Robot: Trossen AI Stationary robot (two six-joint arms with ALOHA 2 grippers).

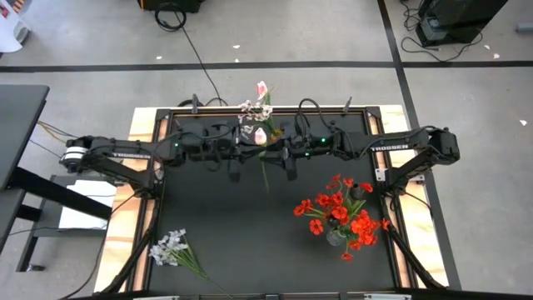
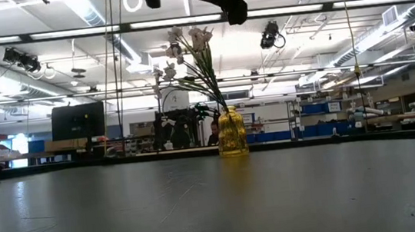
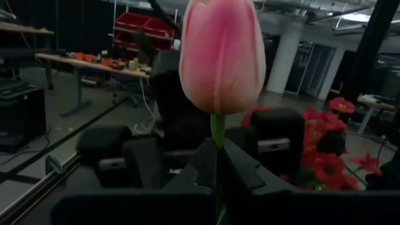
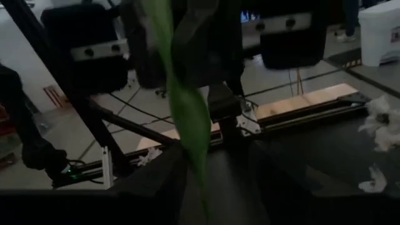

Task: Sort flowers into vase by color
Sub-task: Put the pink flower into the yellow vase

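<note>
Both arms are meeting mid-air over the back-middle of the table (image 1: 250,250), passing a pink tulip (image 3: 222,53) between them. The left gripper (image 3: 215,159) is clamping shut on the stem right under the bud, so the head is standing straight up in its wrist cam. The right gripper (image 4: 197,181) is sitting lower on the same green stem (image 4: 184,106). Its jaws are looking partly open around it, but tbh I can't tell if it's actually pinching or letting go, view's too dark.

Handling-wise, I'm guessing this thing is super light, with a thin, bendy, kinda slick plastic stem and a soft bud that'd crush or pop off. So grab the stem, never the bud, and prob mid-stem so the bottom hangs free for dropping in.

The gold vase (image 2: 231,133) at the back edge is already holding pale blooms. The reds (image 1: 341,218) are bunching in 1 vase on the right, and a white spray (image 1: 171,247) is lying loose front-left.
</note>
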